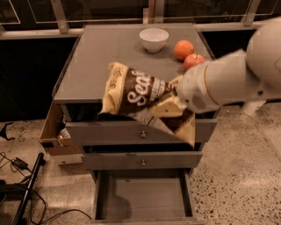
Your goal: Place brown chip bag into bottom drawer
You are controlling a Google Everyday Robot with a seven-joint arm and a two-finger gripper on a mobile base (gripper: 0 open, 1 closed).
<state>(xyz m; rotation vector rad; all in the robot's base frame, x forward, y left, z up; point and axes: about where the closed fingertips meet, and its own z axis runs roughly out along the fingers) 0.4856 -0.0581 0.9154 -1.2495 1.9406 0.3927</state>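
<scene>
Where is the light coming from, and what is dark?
Camera view: light from above brightens the cabinet top and white bowl; the backdrop is black; the gripper holds the brown chip bag, well lit, at the front edge.

The gripper [175, 93] hangs over the front edge of the grey tabletop [101, 61]. Behind it run dark, metal-framed windows [105, 9]. Below it lies a speckled stone floor [237, 176], with black cables [17, 165] far to its left.
</scene>
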